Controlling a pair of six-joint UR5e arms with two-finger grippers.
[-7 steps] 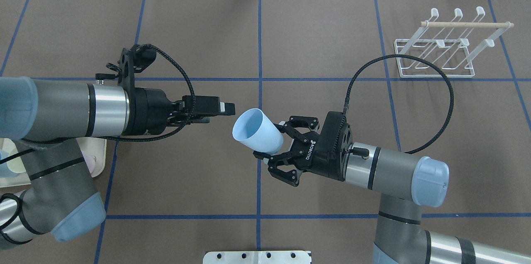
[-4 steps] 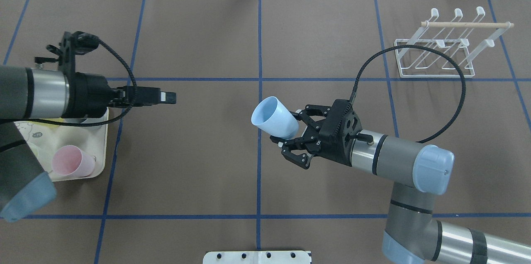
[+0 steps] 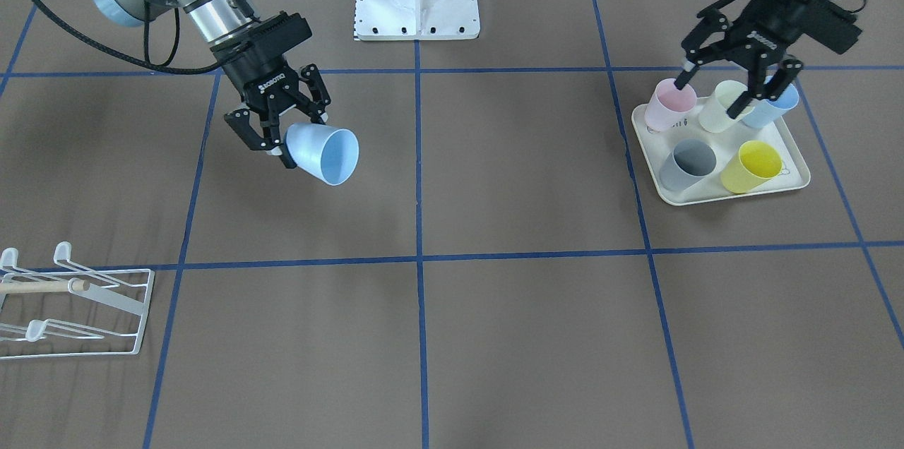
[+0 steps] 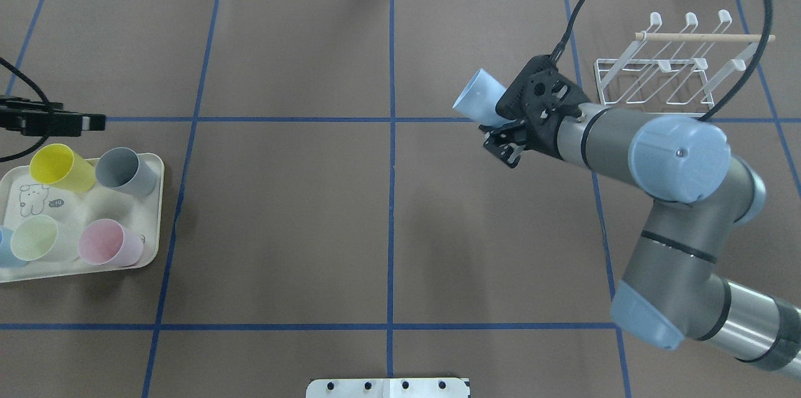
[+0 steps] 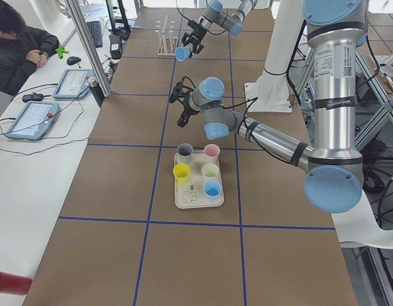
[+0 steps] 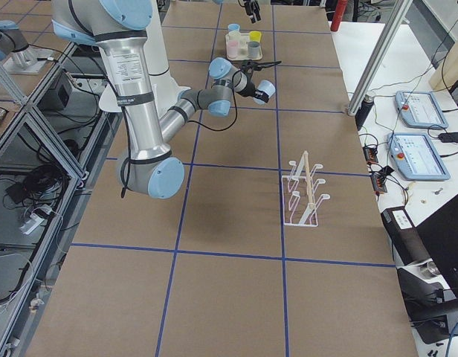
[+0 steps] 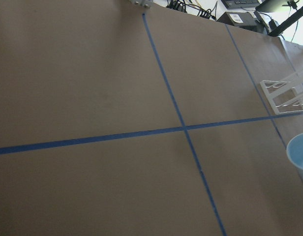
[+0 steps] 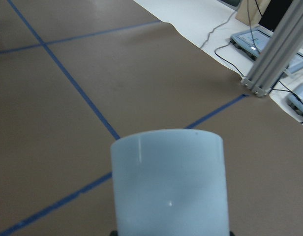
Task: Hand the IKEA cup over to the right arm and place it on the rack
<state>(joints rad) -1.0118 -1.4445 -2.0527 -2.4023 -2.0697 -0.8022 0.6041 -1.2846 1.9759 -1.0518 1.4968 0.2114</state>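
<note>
R gripper (image 3: 295,135) clamped on base end of light-blue tapered plastic cup (image 4: 475,97), held mid-air, mouth free. White wire rack w/ wooden rod (image 4: 726,76) sits at cup's 3 o'clock, overhead view. L gripper (image 3: 729,93) wide open, empty. Cup prob. light, stiff, slick, so hold low on wall w/ moderate squeeze.

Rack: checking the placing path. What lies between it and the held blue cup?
In the front-facing view, only bare table with blue tape lines lies between cup and rack.
</note>
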